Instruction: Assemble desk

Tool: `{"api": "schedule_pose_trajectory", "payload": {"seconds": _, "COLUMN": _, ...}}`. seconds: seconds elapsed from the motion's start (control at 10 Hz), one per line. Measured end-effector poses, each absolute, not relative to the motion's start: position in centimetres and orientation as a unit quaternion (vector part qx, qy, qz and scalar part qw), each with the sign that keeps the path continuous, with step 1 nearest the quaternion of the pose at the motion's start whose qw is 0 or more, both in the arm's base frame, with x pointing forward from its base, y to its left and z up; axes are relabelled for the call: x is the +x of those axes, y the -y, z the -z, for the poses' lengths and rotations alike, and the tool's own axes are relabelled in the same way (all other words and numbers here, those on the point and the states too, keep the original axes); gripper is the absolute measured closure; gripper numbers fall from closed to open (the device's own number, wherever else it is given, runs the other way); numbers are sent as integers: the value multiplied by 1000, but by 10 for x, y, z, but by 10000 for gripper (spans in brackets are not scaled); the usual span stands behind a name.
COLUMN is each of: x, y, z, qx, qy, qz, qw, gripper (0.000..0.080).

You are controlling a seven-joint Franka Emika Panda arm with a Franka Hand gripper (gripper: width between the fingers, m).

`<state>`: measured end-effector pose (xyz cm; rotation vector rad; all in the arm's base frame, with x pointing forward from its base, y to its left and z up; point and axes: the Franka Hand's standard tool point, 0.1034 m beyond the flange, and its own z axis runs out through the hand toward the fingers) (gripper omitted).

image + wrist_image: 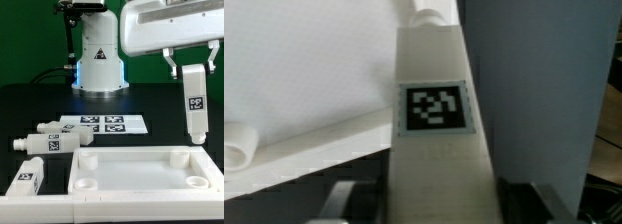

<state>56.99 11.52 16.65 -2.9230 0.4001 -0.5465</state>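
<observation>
Grasping 1 leg (pixel 195 108) upright, the gripper (pixel 193 80) is positioned at a corner of the tabletop (pixel 140 160); no leg is seen attached (3 other legs (pixel 47 143) are lying loose).

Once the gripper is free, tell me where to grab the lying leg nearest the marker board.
Probably grip that lying leg across the long sides of its blocky body, coming straight down from above: it lies flat, though another leg lies close along its near long side.
</observation>
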Motion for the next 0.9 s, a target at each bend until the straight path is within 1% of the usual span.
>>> {"api": "schedule_pose_trajectory", "payload": {"seconds": 0.1, "x": 572, "y": -113, "z": -168, "qx": -973, "qy": -121, "qz": 183, "qw": 67, "gripper": 515}}
{"api": "schedule_pose_trajectory", "payload": {"seconds": 0.2, "x": 585, "y": -103, "z": -174, "qx": -979, "qy": -65, "qz": 188, "qw": 52, "gripper": 515}}
{"api": "schedule_pose_trajectory", "payload": {"seconds": 0.3, "x": 602, "y": -92, "z": -177, "qx": -978, "qy": -15, "qz": 205, "qw": 38, "gripper": 515}}
{"api": "schedule_pose_trajectory", "payload": {"seconds": 0.4, "x": 609, "y": -86, "z": -172, "qx": -977, "qy": 19, "qz": 211, "qw": 29, "gripper": 515}}
{"api": "schedule_pose_trajectory", "payload": {"seconds": 0.7, "x": 608, "y": -87, "z": -170, "qx": -977, "qy": 21, "qz": 210, "qw": 30, "gripper": 515}}
{"api": "schedule_pose_trajectory", "payload": {"seconds": 0.8, "x": 610, "y": -87, "z": -168, "qx": -977, "qy": 22, "qz": 209, "qw": 29, "gripper": 515}}
{"api": "schedule_pose_trajectory", "payload": {"seconds": 0.9, "x": 618, "y": -89, "z": -164, "qx": -977, "qy": 23, "qz": 210, "qw": 29, "gripper": 515}}
